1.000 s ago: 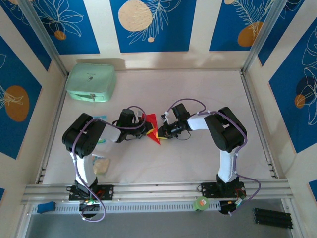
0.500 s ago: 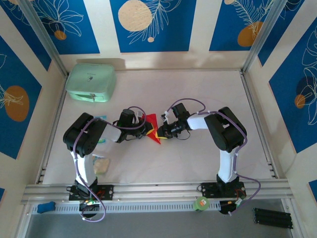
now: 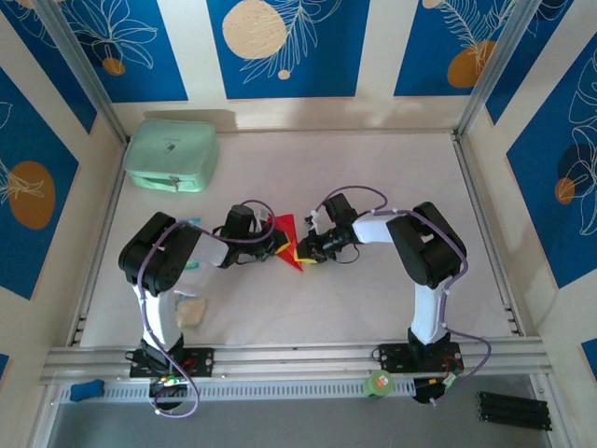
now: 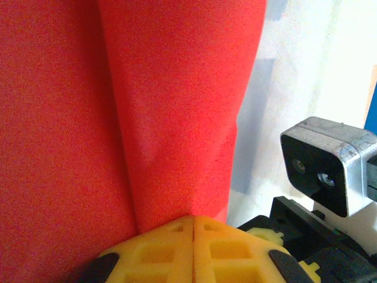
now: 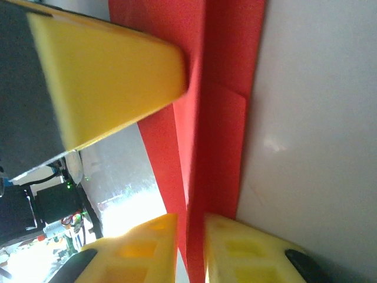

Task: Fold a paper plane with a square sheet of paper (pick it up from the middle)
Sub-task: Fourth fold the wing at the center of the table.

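The square sheet of paper is folded into a narrow, pointed red paper plane point(image 3: 288, 235) with visible creases, at the middle of the table between both arms. My left gripper point(image 3: 279, 245) is shut on its left side; in the left wrist view the yellow fingers point(image 4: 165, 250) meet on the red fold point(image 4: 147, 106). My right gripper point(image 3: 304, 251) reaches in from the right. Its yellow jaws point(image 5: 189, 230) stand a little apart, astride a red layer point(image 5: 221, 118) that runs between them. A left-gripper finger point(image 5: 106, 82) shows in the right wrist view.
A mint-green case point(image 3: 172, 156) lies at the back left. A small pale packet point(image 3: 189, 310) lies near the left arm's base. A green roll point(image 3: 379, 383) sits on the front rail. The right wrist camera point(image 4: 330, 162) is close beside the left fingers.
The right gripper's jaws have parted slightly around the red paper. The left gripper keeps its grip, and both arms and the paper have barely shifted.
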`<action>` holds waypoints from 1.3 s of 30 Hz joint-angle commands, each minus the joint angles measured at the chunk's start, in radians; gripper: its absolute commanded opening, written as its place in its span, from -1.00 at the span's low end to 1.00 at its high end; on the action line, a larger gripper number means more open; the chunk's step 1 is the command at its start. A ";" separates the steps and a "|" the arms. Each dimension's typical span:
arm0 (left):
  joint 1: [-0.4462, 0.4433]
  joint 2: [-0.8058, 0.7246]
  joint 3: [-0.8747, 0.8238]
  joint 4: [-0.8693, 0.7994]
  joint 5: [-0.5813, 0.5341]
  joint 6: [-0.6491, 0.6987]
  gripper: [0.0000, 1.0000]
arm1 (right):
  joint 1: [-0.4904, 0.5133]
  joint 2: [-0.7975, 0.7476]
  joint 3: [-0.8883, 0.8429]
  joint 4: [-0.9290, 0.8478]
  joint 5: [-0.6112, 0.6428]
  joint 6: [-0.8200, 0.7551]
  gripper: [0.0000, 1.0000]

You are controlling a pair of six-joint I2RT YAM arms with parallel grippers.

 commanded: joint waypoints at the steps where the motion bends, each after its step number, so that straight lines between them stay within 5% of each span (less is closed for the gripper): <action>1: 0.006 0.003 -0.005 -0.104 -0.041 0.024 -0.84 | -0.001 -0.046 -0.003 -0.081 -0.010 0.007 -0.64; 18: 0.005 0.006 0.003 -0.157 -0.055 0.018 -0.84 | -0.001 -0.237 -0.063 -0.059 0.144 0.022 -0.63; 39: 0.000 0.008 0.042 -0.370 -0.093 0.116 -0.75 | 0.109 -0.090 0.026 -0.051 0.151 0.043 -0.79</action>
